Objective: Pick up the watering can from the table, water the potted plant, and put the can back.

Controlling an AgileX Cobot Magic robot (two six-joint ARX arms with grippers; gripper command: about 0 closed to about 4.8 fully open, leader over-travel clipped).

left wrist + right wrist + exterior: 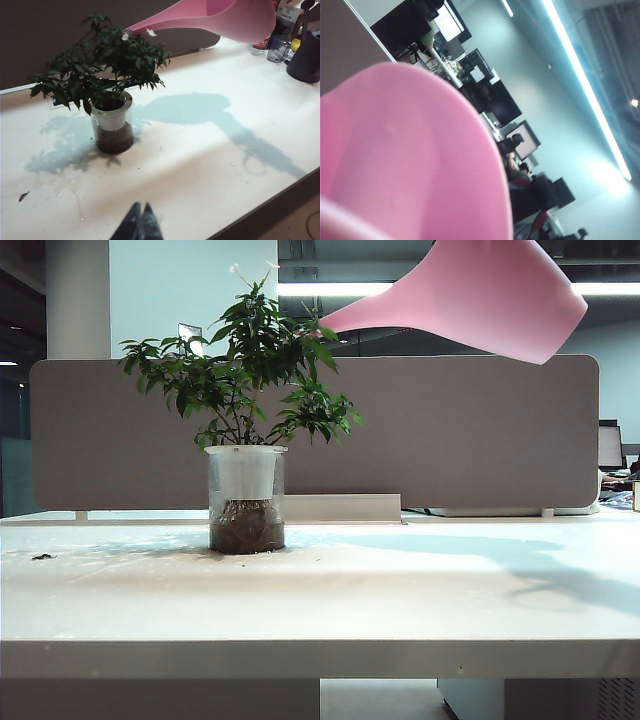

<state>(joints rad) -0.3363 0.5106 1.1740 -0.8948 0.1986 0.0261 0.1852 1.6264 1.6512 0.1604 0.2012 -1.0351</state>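
above the potted plant (247,400) on the table (320,600), the watering can (480,295) hangs tilted, spout tip over the leaves. right gripper out of sight behind the can, state unclear. left gripper (139,224), near the plant, pressed together, empty.

An open-plan office: grey desk divider (450,430), rows of monitors (490,95), ceiling strip lights (585,85).

A smooth, matt pink plastic is shown by the watering can (480,295); clear glass by the potted plant (246,498)'s jar; a smooth white finish by the table (400,610).
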